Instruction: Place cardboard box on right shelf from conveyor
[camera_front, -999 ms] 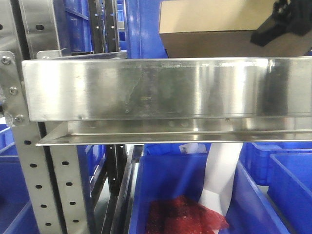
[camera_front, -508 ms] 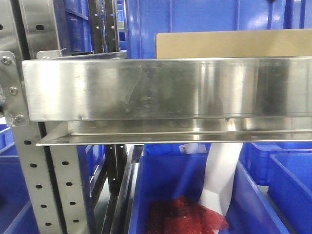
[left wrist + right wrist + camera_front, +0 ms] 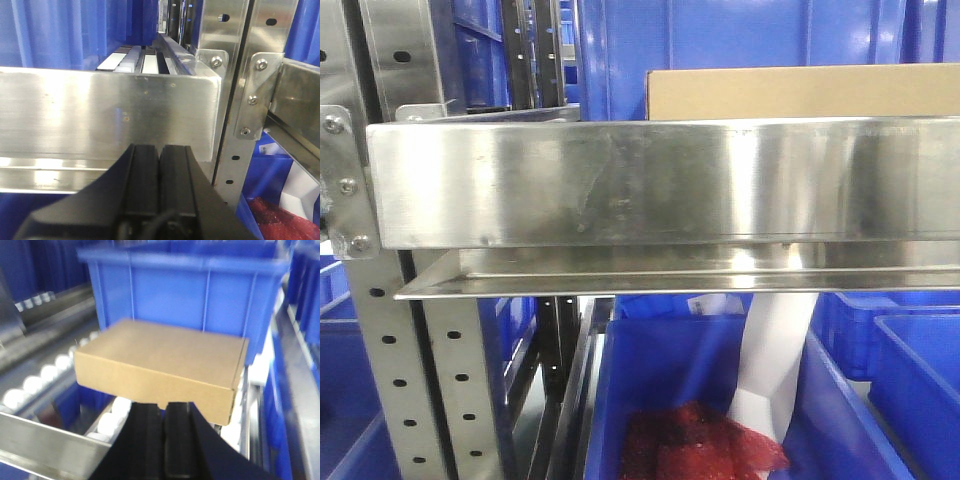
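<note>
The tan cardboard box [image 3: 800, 92] lies flat on the right shelf, just behind its shiny steel front rail [image 3: 650, 180]. In the right wrist view the cardboard box [image 3: 160, 362] rests on white rollers in front of a blue bin. My right gripper [image 3: 164, 405] is shut, just short of the box's near side and holding nothing. My left gripper [image 3: 159, 147] is shut and empty, facing the steel rail [image 3: 100, 115] of a neighbouring rack level. The conveyor is out of view.
A big blue bin [image 3: 190, 285] stands right behind the box. Below the shelf an open blue bin [image 3: 660, 360] holds a red mesh item [image 3: 700, 440] and a white sheet [image 3: 775, 360]. Perforated grey uprights [image 3: 390, 370] [image 3: 240, 100] frame the rack. White rollers [image 3: 30, 382] run along the shelf bed.
The box was raised and tilted above the rail with a black gripper on its right end; it has dropped flat behind the rail, and the gripper has left the front view.
</note>
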{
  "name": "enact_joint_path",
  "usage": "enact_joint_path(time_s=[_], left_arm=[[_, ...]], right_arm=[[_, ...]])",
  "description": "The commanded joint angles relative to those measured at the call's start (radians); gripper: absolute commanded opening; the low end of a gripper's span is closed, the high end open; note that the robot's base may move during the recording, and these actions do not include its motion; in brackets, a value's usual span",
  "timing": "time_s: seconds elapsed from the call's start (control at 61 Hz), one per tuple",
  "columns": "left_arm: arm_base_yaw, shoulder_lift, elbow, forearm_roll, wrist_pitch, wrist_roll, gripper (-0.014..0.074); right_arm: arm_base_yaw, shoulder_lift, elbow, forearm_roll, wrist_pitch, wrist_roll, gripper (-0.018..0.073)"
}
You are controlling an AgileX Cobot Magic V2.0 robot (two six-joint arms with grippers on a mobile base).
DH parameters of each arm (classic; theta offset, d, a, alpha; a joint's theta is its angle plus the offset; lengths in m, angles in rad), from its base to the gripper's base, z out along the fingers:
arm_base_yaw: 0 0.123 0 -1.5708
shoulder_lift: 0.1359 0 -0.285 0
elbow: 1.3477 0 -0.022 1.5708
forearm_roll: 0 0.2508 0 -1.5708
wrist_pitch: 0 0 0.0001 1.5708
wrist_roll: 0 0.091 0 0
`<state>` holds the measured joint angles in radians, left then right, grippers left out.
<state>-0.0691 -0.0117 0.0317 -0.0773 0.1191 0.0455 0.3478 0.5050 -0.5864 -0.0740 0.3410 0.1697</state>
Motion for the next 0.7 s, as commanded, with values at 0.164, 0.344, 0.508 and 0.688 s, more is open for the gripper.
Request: enact_joint_path(time_s=[0.164, 0.344, 0.508, 0.688], left_arm=[[-0.002, -0.015, 0.009, -0.006, -0.088, 0.000, -0.0116], [-0.002, -0.015, 0.009, -0.006, -0.088, 0.000, -0.0116], [-0.002, -0.015, 0.009, -0.006, -0.088, 0.000, -0.0116], [-0.002, -0.015, 0.009, -0.006, -0.088, 0.000, -0.0116]], right_arm=[[-0.004, -0.221, 0.107, -0.014, -0.181, 0.006, 0.0068], [-0.004, -0.236, 0.116, -0.014, -0.171, 0.006, 0.0068], [-0.004, -0.236, 0.116, -0.014, -0.171, 0.006, 0.0068], [-0.004, -0.235, 0.116, -0.014, -0.171, 0.006, 0.0067]])
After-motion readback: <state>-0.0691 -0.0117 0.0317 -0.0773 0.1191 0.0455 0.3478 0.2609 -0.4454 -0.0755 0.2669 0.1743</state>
